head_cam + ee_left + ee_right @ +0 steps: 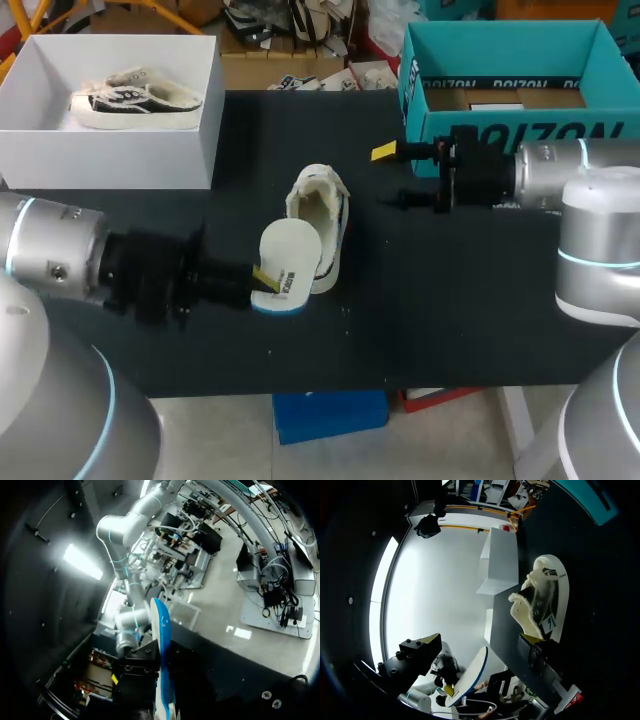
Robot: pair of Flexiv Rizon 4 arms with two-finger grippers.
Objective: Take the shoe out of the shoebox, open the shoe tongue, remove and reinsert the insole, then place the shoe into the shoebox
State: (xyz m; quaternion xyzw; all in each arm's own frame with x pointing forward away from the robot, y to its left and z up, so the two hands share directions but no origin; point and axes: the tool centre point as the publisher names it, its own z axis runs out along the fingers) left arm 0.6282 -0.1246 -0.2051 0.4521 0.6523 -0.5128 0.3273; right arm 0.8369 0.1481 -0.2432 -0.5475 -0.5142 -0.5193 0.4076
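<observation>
As my left gripper (262, 280) clamps the pulled-out insole (288, 252), reinserting and boxing remain; right gripper (385, 176) gapes empty.

**What sits around the edges**

A black table (450, 320) carries everything here. At its far right corner stands an open teal box (545, 124) with brown cardboard (500, 97) lying flat on its floor. At the far left corner, a second dark-and-cream shoe (135, 97) rests inside the white box (110, 155).

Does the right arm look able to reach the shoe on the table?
Probably yes: the open right gripper faces the shoe, nothing stands between them, and the insole is at its far side.
</observation>
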